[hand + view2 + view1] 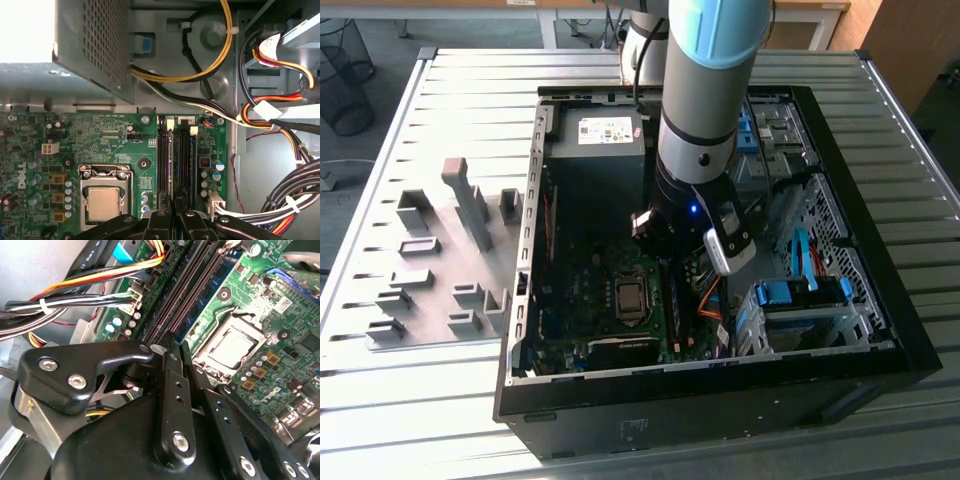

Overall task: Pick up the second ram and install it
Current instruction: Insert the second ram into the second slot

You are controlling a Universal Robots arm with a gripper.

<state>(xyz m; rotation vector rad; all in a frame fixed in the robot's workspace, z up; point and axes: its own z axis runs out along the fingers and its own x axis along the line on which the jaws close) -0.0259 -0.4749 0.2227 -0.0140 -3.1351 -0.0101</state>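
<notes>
Now my black metal claw (172,216) is down inside the open black computer case (880,340), fingers closed together directly over the long, narrow blue-green second ram stick (183,165), which stands in its motherboard slot, long axis running straight ahead from my fingertips.

Matt black metal gripper links (172,405) with shiny screws; beyond the jaws, a glossy green motherboard (115,145), seemingly bare-metal processor lid (102,204).
</notes>
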